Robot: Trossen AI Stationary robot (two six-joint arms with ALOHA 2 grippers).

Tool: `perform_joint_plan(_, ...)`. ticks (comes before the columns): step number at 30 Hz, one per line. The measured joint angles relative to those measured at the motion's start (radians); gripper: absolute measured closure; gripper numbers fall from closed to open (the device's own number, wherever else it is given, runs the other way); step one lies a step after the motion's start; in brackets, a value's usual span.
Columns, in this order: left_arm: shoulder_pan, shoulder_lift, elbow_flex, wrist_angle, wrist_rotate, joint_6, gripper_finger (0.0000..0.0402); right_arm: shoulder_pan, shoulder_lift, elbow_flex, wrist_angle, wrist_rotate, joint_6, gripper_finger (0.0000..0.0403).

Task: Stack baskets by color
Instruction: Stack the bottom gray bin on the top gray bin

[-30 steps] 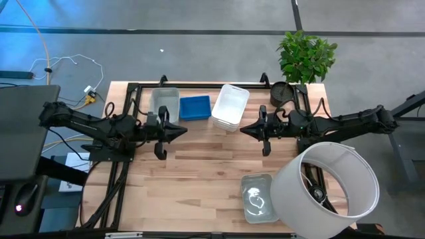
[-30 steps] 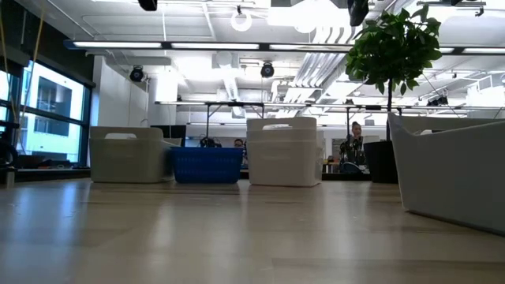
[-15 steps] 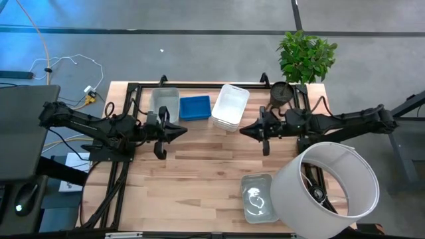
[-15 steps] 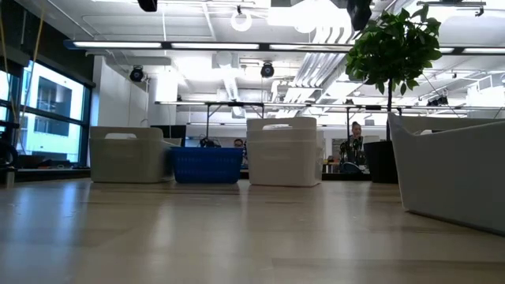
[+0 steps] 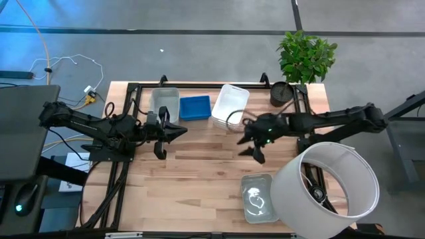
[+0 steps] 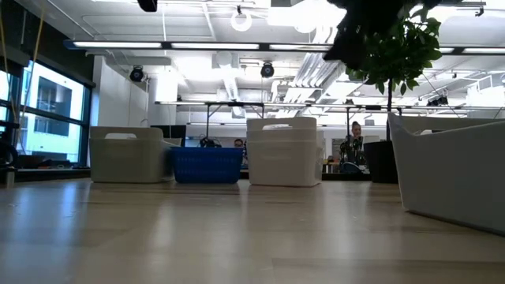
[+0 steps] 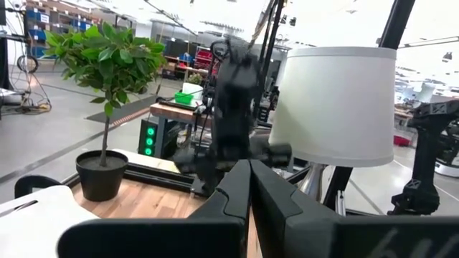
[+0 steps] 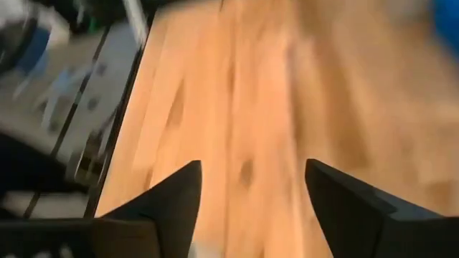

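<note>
**Baskets at the far edge, right gripper open over mid-table**

The right gripper [image 5: 251, 141] is positioned above the bare middle of the wooden table [image 5: 199, 179], near the white stack. Its two dark fingers [image 8: 165, 208] stand wide apart and hold nothing.

The left gripper [image 5: 178, 132] is positioned over the table's left half. Its fingers [image 7: 247, 193] are pressed together and empty.

Basket positions:
- Translucent grey rectangular plastic basket [image 5: 165, 103]: far edge, left of the others.
- Blue perforated rectangular plastic basket [image 5: 194, 107]: just beside the grey one.
- White rectangular plastic baskets [image 5: 230, 106], nested in a stack: right of the blue one.
- Second translucent grey basket [image 5: 257, 197]: near edge, beside the large white cylinder [image 5: 325, 189].

A potted green plant [image 5: 302, 61] is positioned at the far right corner.
</note>
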Motion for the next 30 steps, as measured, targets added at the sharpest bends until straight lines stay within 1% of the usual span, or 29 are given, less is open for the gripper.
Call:
perform_joint_plan(2, 0.000, 0.000, 0.000, 0.000, 0.000, -0.001, 0.0401, 0.014, 0.038, 0.000, -0.042, -0.054, -0.018, 0.0159)
perform_joint_plan(6, 0.000, 0.000, 0.000, -0.002, 0.000, 0.000, 0.0401, 0.052, 0.110, 0.001, -0.087, -0.114, -0.035, 0.0159)
perform_joint_plan(10, 0.000, 0.000, 0.000, -0.003, 0.000, 0.001, 0.0401, 0.095, 0.173, 0.001, -0.085, -0.140, -0.038, 0.0162)
perform_joint_plan(13, 0.000, 0.000, 0.000, -0.004, 0.000, 0.001, 0.0401, 0.124, 0.212, 0.001, -0.087, -0.130, -0.039, 0.0162)
perform_joint_plan(20, 0.001, 0.000, 0.000, -0.004, 0.000, 0.001, 0.0401, 0.183, 0.282, 0.001, -0.114, -0.050, -0.039, 0.0163)
perform_joint_plan(26, 0.001, 0.000, 0.000, -0.005, 0.000, 0.001, 0.0401, 0.206, 0.305, 0.001, -0.116, -0.041, -0.039, 0.0164)
perform_joint_plan(30, 0.001, 0.000, 0.000, -0.005, 0.000, 0.001, 0.0401, 0.217, 0.308, 0.001, -0.131, 0.004, -0.039, 0.0185)
